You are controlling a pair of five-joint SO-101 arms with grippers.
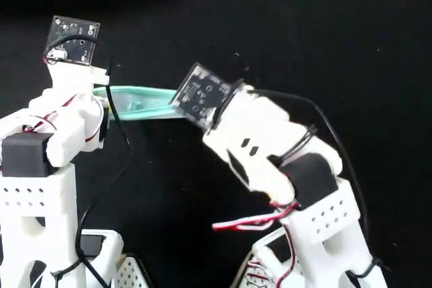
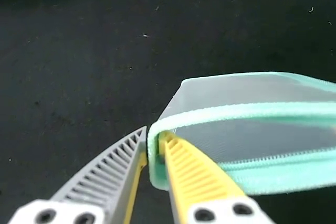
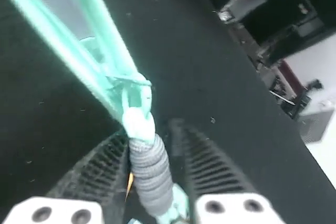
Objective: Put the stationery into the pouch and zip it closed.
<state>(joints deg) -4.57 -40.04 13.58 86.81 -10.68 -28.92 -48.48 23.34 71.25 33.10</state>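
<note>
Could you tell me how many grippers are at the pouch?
2: the left gripper clamps one end of the pouch; the right gripper is by the zip pull at the other, its grip unclear.

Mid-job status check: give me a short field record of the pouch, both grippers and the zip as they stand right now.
pouch: teal mesh, spanning between the two arms over the black table
left gripper: shut on one end of the pouch
right gripper: at the opposite end, at the zip pull; grip unclear
zip: cannot tell how far it is closed
contents: too unclear to tell
</note>
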